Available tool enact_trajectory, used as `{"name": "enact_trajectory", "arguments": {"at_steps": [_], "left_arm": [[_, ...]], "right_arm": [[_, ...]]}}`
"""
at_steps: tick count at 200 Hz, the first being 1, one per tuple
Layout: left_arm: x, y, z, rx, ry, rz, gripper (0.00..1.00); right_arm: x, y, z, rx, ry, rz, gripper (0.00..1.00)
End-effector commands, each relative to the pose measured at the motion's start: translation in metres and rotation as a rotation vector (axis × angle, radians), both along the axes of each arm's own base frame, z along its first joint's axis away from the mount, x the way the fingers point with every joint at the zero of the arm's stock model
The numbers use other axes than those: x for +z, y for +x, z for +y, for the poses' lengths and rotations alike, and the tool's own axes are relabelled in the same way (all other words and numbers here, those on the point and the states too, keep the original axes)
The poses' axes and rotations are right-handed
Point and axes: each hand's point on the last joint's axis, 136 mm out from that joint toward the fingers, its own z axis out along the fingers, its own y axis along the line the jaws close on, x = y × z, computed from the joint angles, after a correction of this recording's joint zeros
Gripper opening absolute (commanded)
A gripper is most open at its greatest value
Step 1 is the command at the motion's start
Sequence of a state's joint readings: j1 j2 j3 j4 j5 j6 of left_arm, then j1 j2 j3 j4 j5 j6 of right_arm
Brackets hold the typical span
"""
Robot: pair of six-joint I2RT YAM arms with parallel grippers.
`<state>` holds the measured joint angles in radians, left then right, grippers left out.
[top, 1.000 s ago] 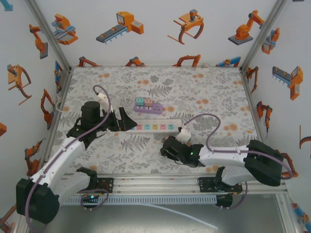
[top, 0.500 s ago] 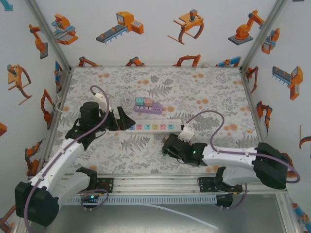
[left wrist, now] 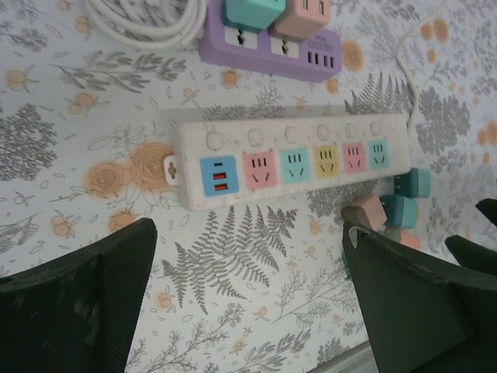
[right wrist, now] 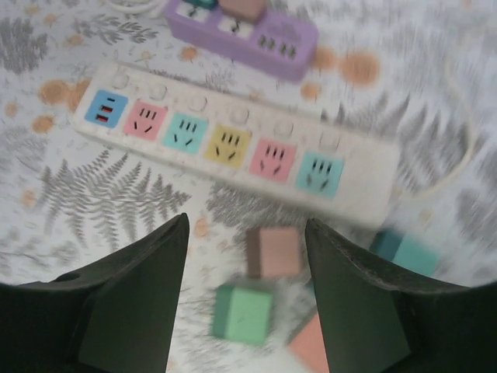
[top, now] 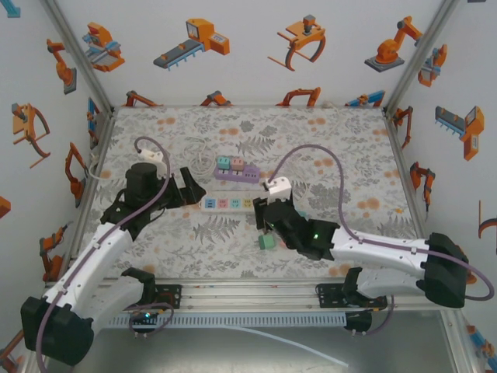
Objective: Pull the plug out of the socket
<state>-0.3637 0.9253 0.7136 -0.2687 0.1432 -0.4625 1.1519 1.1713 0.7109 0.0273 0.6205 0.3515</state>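
While the scene is taken in from above, two arms are seen over the floral table [top: 326,132], and two power strips are counted between them. The white power strip [top: 233,203] is laid crosswise at centre, with the purple power strip [top: 237,174] just beside it at 12 o'clock. Six coloured faces are counted on the white strip through the right wrist camera: one blue, two pink, two teal, one yellow. Every one of them is found empty. On the purple strip, two plugs are seen seated from the left wrist view, a teal plug [left wrist: 255,11] and a pink plug [left wrist: 304,12].

Now the loose pieces: five are counted on the table off the white strip's right end, at about 5 o'clock from it. The green plug [right wrist: 243,313] is lying free, unplugged from any socket. A brown-pink cube [right wrist: 273,252] is placed just at its 1 o'clock and two teal cubes [right wrist: 404,253] further out towards 2 o'clock. A salmon cube [right wrist: 311,343] is tucked in at its 4 o'clock; whether those two touch cannot be judged through the blur.

The right gripper [right wrist: 247,225] is seen moving above the white strip's right part, jaws parted and nothing pinched, with bare table visible on both sides of the green plug. The left gripper [left wrist: 248,231] is spread wide and empty, stationed at 9 o'clock of the white strip in the top view.
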Motion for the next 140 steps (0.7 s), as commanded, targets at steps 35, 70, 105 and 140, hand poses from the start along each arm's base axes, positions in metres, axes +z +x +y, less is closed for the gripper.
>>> {"name": "enact_trajectory", "arguments": {"at_steps": [35, 70, 105, 140], "left_arm": [[0.012, 0.037, 0.012, 0.093, -0.001, 0.054, 0.97], [0.000, 0.063, 0.011, 0.106, -0.025, 0.156, 0.97], [-0.011, 0.092, 0.013, 0.167, -0.020, 0.235, 0.98], [-0.030, 0.119, 0.004, 0.185, -0.027, 0.308, 0.95]], "right_arm": [[0.042, 0.013, 0.065, 0.584, -0.417, -0.329, 0.61], [0.033, 0.030, 0.080, 0.747, -0.423, -0.240, 0.64], [0.030, 0.066, 0.087, 0.773, -0.397, -0.165, 0.67], [0.022, 0.102, 0.089, 0.794, -0.364, -0.043, 0.67]]}}
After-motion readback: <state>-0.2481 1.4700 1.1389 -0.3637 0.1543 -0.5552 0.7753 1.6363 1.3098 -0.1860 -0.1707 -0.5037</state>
